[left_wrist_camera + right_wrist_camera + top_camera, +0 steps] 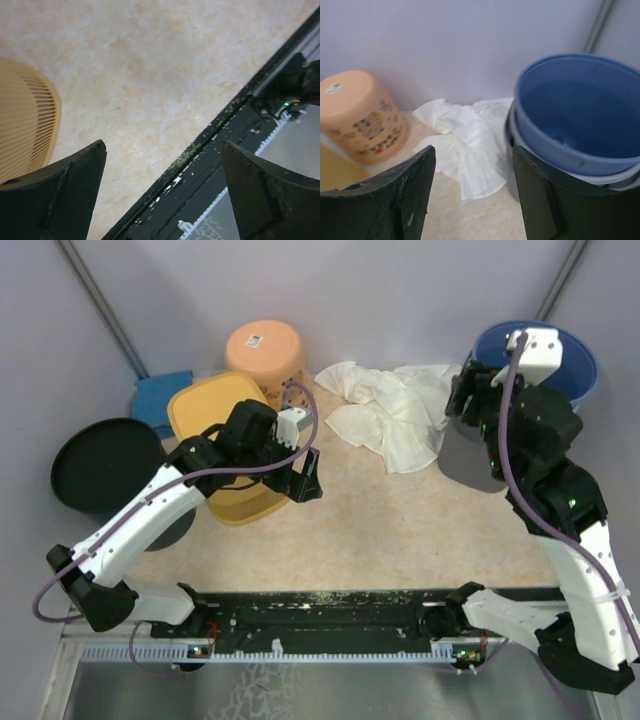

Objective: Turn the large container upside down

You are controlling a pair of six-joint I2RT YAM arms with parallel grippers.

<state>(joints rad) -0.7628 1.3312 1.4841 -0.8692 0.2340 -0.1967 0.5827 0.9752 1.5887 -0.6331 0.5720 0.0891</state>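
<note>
Observed large blue container (575,110) upright, mouth up, nested in grey tub (462,455), right of white cloth (390,410). Found right gripper (472,160) partly open, also right of cloth; left gripper (164,150) spread wide, left of cloth.

Blue container (555,145) upright, nested in grey tub (600,197).

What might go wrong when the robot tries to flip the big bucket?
The blue bucket sits nested in a gray bucket, so both may lift together, or one might slip out mid-turn. The white cloth lies right beside them and might get caught under the rim. The right pincer is open, gripping nothing yet.
</note>
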